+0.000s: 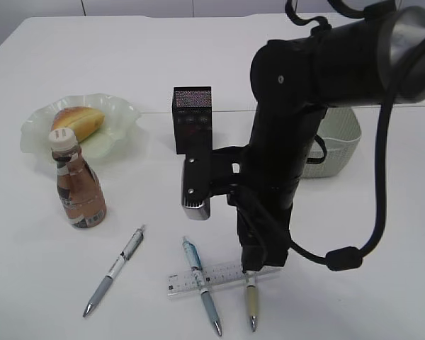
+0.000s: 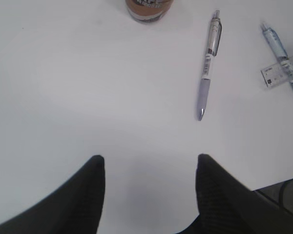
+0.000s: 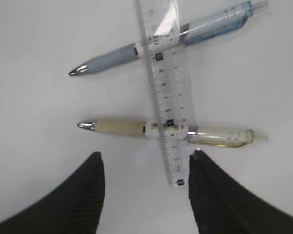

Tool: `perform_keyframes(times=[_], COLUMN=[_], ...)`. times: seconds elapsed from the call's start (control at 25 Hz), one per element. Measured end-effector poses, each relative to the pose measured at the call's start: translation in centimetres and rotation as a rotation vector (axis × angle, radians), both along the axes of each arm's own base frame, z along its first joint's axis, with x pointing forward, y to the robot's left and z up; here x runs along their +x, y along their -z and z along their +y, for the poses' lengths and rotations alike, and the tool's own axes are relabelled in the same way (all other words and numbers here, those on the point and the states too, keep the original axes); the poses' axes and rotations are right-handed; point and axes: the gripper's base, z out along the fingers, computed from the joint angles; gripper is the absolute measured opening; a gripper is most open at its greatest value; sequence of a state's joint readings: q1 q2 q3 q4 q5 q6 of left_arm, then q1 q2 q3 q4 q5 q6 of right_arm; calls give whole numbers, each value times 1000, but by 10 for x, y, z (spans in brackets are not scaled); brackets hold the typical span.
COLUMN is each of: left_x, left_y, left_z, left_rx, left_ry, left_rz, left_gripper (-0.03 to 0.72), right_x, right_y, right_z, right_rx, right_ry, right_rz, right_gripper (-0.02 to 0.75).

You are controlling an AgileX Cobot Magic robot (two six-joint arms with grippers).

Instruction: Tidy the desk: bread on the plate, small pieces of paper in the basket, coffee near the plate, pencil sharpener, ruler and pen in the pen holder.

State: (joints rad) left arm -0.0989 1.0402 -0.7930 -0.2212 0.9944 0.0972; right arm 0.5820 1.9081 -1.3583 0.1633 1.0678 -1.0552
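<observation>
The exterior view takes in the whole white worktop (image 1: 198, 64): the bread (image 1: 76, 121) sits on the pale green plate (image 1: 120, 113) at the left, and the coffee (image 1: 76, 185) stands upright just in front of that plate, white cap on, brown-and-white label facing out — the print is too small to read. The black mesh pen holder (image 1: 192, 119) stands upright at the middle, and the grey-green basket (image 1: 334, 147) peeks out behind the right arm (image 1: 297, 120); what lies in it cannot be seen.

Down front, 3 pens: a grey-grip pen (image 1: 115, 270) lies alone to the left, a blue-grip pen (image 1: 201, 285) and a cream-grip pen (image 1: 251, 303) lie to its right, with the clear ruler (image 1: 216, 278) across both.

Only the right wrist view settles that layering — the ruler (image 3: 165, 92) rests on top of the blue-grip pen (image 3: 161, 40) and the cream-grip pen (image 3: 166, 130), its black scale marks and small dark squares showing, digits too blurred to read. The right gripper (image 3: 145, 168) hovers just above the ruler's end, fingers (image 3: 83, 195) spread, pinching nothing.

The left wrist view gives what the exterior cannot: the left gripper (image 2: 150, 170), out of the exterior frame, hangs over bare worktop, fingers (image 2: 83, 195) spread and empty. Ahead of it lie the grey-grip pen (image 2: 207, 66), the base of the coffee (image 2: 149, 9) at the top edge, and the ruler's (image 2: 282, 69) tip at the right.
</observation>
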Motion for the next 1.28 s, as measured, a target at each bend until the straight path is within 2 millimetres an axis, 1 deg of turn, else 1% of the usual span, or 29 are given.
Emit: perform_keyframes(times=[0.28,0.52,0.76,1.28], left_x=[1,2,2,4], left_y=[0,-1,-2,-3], left_z=[0,-2,-4,-3], left_rx=[-2,-24,-51,-52], left_ry=[-3,-8,-14,-20], left_rz=[-11,-18,-18,-42], left_gripper=[433,433,433,433], right_x=[5,8,11,15], right_y=[15,34,47,70], right_z=[9,17,22,23], right_rx=[55,55,58,30], right_ry=[-33,-44,-44,-48], right_rz=[-4,-1,-17,-7], right_gripper=[407,407,407,407])
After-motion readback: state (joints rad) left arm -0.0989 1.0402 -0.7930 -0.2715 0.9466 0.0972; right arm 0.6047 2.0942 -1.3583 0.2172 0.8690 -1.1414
